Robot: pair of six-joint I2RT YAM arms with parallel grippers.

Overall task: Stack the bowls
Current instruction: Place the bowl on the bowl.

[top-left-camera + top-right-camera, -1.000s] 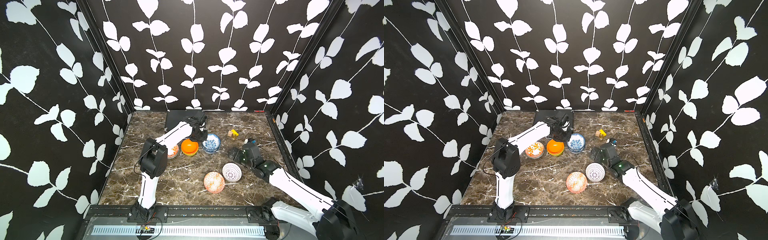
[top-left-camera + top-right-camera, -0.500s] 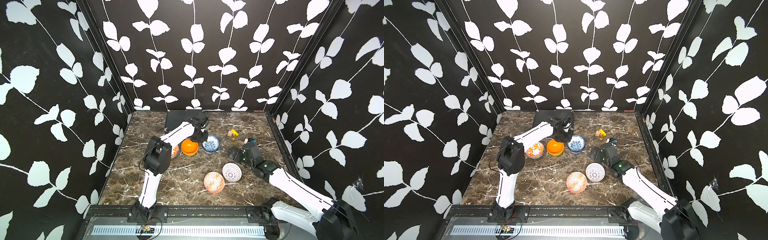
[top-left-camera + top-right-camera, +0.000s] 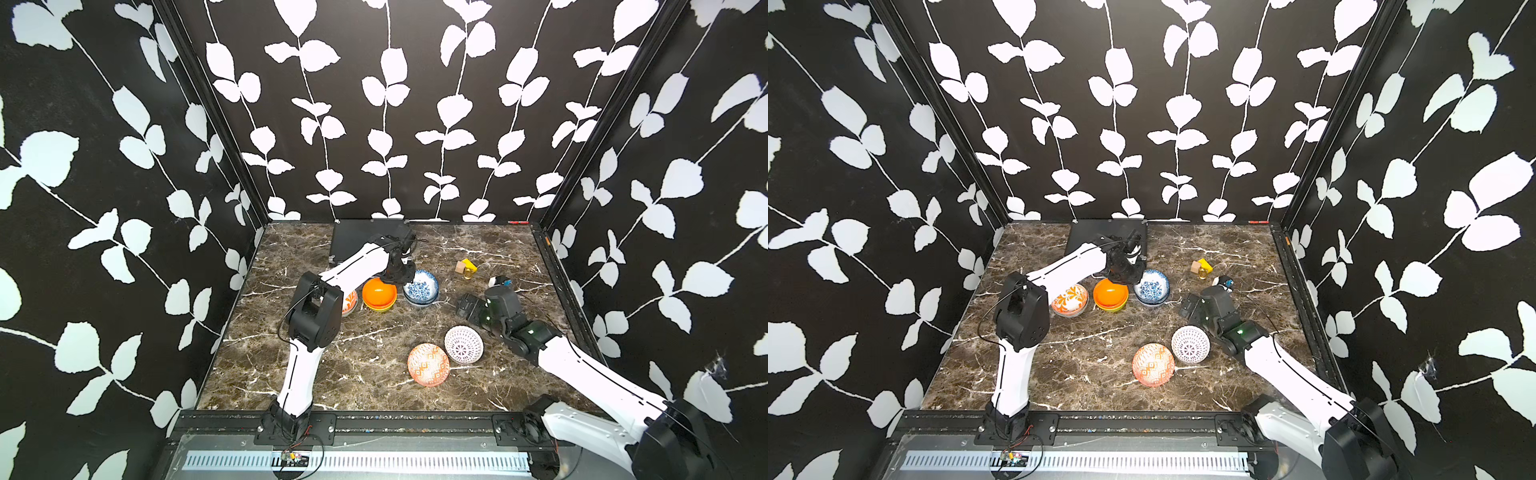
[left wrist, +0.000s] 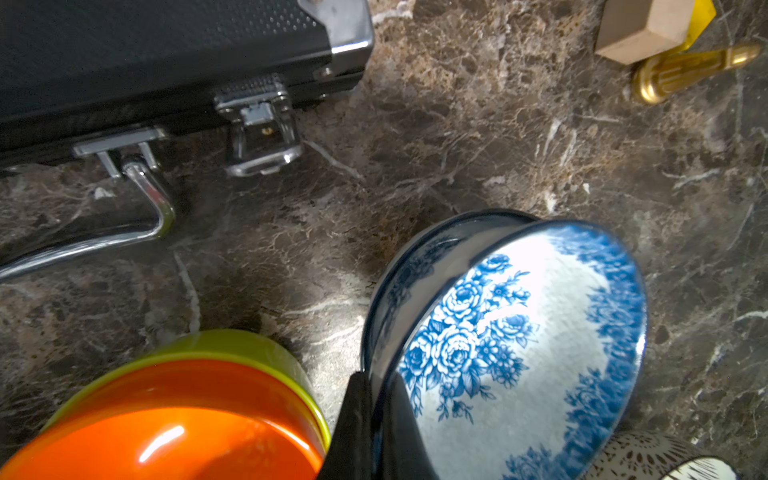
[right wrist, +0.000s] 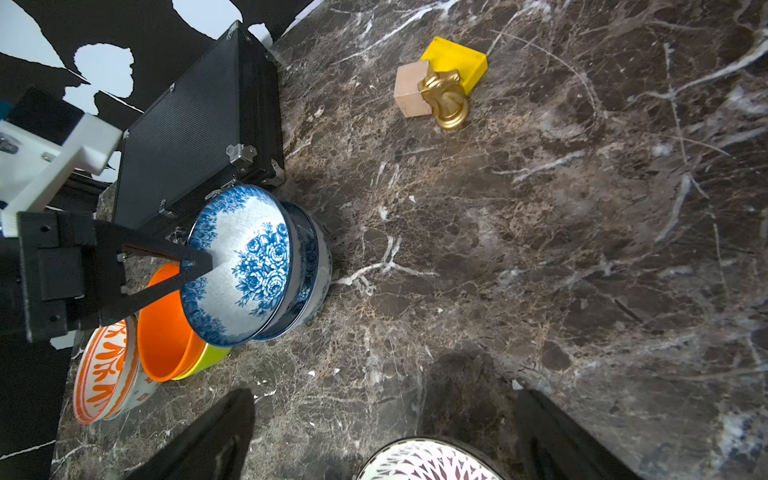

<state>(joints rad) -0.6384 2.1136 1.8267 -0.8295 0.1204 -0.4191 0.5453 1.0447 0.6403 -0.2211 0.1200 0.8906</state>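
Note:
My left gripper is shut on the rim of a blue-floral bowl, which sits tilted inside a second blue-floral bowl. In both top views this pair stands at mid-table. Beside it an orange bowl rests in a yellow bowl, then comes an orange-leaf bowl. Nearer the front lie an orange-geometric bowl and a white purple-dotted bowl. My right gripper is open just beyond the dotted bowl, holding nothing.
A flat black case lies against the back wall, its latches close to the blue bowls. A tan block, a yellow block and a brass piece sit at the back right. Patterned walls enclose three sides.
The left arm's elbow has shifted slightly right while its gripper stays on the blue-floral bowl's rim. The right arm has not moved.

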